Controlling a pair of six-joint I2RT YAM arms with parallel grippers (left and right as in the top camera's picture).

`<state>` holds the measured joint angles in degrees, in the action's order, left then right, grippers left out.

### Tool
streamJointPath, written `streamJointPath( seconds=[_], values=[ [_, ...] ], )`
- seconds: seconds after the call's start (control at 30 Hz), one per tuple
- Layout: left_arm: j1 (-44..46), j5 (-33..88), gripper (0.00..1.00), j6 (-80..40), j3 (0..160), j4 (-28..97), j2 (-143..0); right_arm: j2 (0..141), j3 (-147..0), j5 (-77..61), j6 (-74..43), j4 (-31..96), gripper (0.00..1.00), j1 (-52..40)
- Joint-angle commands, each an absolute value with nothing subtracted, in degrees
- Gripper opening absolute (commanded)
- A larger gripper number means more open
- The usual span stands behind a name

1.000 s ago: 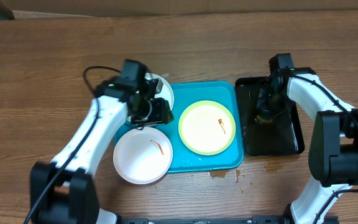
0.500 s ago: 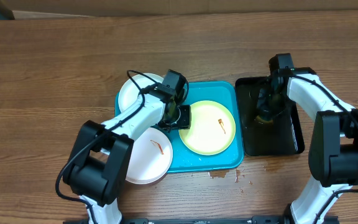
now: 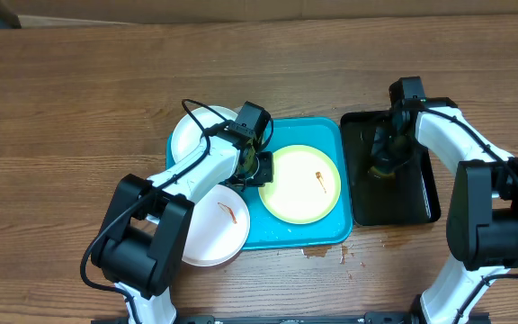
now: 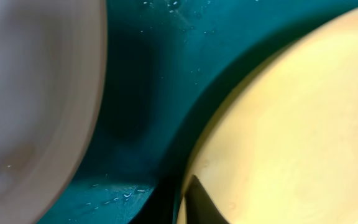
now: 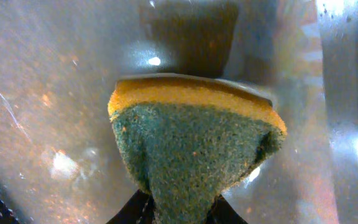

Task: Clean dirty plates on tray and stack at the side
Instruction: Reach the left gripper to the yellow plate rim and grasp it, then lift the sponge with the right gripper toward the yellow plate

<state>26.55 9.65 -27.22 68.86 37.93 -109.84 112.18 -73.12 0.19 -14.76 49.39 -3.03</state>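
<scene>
My left end effector (image 3: 257, 167) sits low at the left rim of the green-rimmed plate (image 3: 299, 184), which lies mid-frame on the blue tray (image 3: 306, 236); it is nearly closed. My right end effector (image 3: 386, 165) pinches a sponge (image 5: 194, 137) over the black tray (image 3: 416, 202), right of centre. A smeared white plate (image 3: 207, 225) overhangs the blue tray's lower left corner, and a second white plate (image 3: 192, 135) lies at its upper left.

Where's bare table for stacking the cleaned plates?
Table left of the tray, and the strip behind both trays, are bare. Crowded: plates and left gripper fill the tray, black tray with right gripper and sponge hugs its right side, spill at its front.
</scene>
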Motion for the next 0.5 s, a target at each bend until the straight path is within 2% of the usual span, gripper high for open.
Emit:
streamJointPath(
  seconds=[0.0,0.13,0.2,0.23,0.27,0.33,0.4,0.43,0.47],
  values=[
    [26.7,8.1,0.04,-27.7,68.7,38.2,-110.3,112.2,-72.1,-0.1,-14.6,48.2,0.04,-2.9],
    [26.7,6.9,0.06,-27.7,68.7,38.1,-110.3,112.2,-72.0,-0.1,-14.6,48.0,0.04,-2.9],
    [26.7,6.9,0.11,-27.7,68.7,38.2,-110.3,112.2,-72.1,-0.1,-14.6,47.4,0.41,-2.9],
    [26.7,6.9,0.14,-27.7,68.7,38.2,-110.3,112.2,-72.1,-0.1,-14.6,47.0,0.48,-2.9],
    [26.7,6.9,0.18,-27.7,68.7,38.2,-110.3,112.2,-72.1,0.0,-14.6,46.3,0.49,-2.9],
    [26.7,6.9,0.20,-27.7,68.7,38.2,-110.3,112.2,-72.1,0.1,-14.6,44.7,0.49,-2.9],
    [26.7,6.9,0.20,-27.7,68.7,38.3,-110.3,112.2,-72.1,0.4,-14.6,42.8,0.45,-2.9],
    [26.7,6.9,0.20,-27.7,68.7,38.4,-110.3,112.2,-72.1,0.4,-14.6,42.2,0.22,-2.9],
    [26.7,6.9,0.21,-27.7,68.7,38.6,-110.3,112.2,-72.1,0.4,-14.6,41.8,0.04,-2.9]
  ],
)
